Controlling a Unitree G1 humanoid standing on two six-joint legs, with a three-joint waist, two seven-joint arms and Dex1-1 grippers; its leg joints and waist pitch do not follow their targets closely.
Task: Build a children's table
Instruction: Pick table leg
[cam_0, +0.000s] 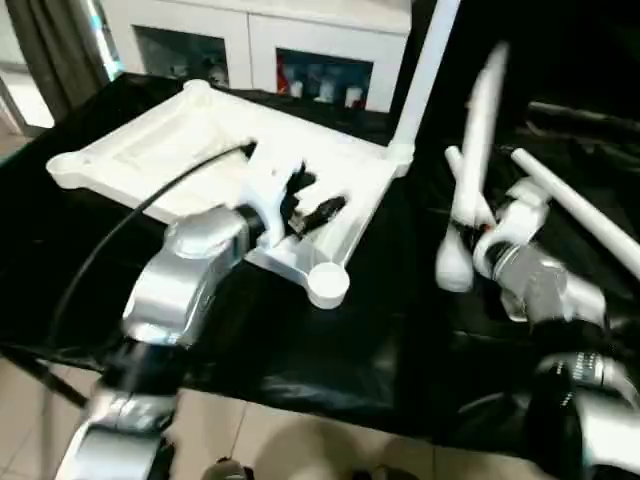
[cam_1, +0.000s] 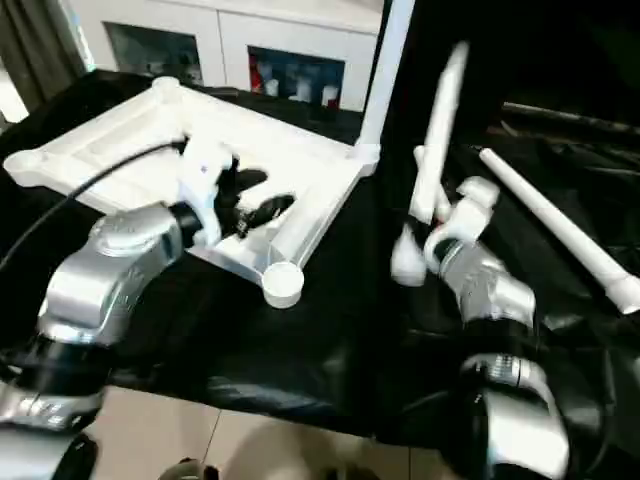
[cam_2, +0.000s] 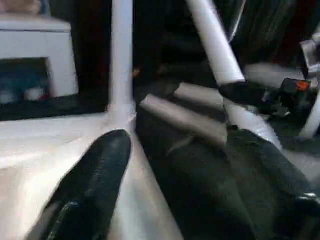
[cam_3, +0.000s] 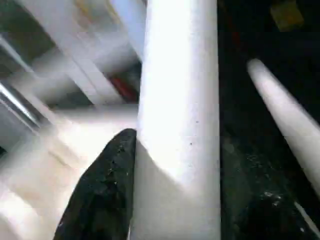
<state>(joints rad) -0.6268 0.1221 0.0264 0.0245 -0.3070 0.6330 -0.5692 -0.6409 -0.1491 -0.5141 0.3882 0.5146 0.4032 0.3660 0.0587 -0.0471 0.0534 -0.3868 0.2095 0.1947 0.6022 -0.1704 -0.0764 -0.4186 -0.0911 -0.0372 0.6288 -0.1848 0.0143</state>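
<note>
Lying upside down on the black cloth (cam_0: 330, 340), the tabletop (cam_0: 170, 150) runs its long axis from the far left corner toward the near socket (cam_0: 327, 284), which sits close to the cloth's front edge. One leg (cam_0: 425, 70) stands upright in the far right socket. The left gripper (cam_0: 312, 200) hovers over the tabletop's near rim, its black fingers (cam_2: 95, 185) spread and empty. The right gripper (cam_1: 440, 222) is clenched round a second leg (cam_0: 478, 150), held nearly upright and clear of the tabletop, with bare cloth between them. Further loose legs (cam_0: 580, 212) lie slanting on the cloth at the right. White cabinets (cam_0: 290, 50) stand behind; pale floor (cam_0: 270, 440) shows below the front edge.
</note>
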